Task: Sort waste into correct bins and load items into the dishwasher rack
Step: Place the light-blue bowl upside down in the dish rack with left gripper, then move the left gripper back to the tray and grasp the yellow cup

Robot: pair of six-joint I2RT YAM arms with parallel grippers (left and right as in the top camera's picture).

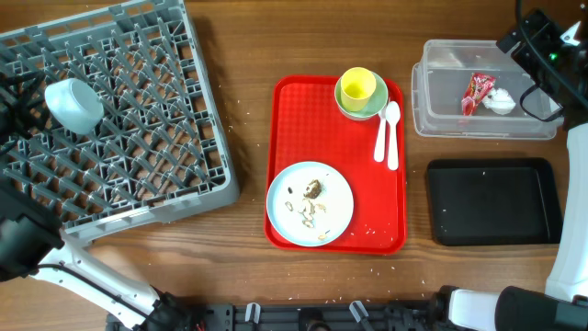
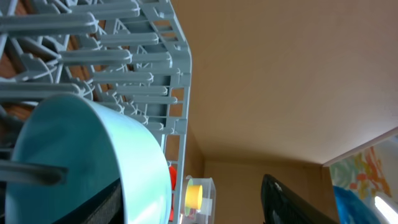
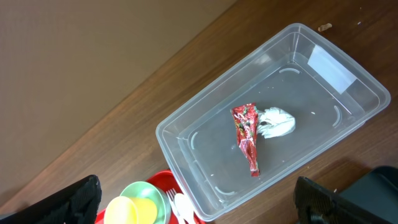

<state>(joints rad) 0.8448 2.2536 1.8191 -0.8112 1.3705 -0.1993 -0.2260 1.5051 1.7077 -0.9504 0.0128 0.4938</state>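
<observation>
Red wrapper (image 3: 247, 138), long axis crosswise in clear tub (image 3: 186, 134), tabletop's far right corner; left pincer (image 2: 189, 200) and right pincer (image 3: 202, 202) wide

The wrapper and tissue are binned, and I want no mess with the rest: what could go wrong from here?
First, brownish food scraps lie on the round white plate. If the plate goes into the grey plastic dishwasher rack before they are scraped off, the scraps would likely go with it. Second, the small yellow cup sits nested in the pale green bowl, so lifting one may drag or tip the other.
</observation>
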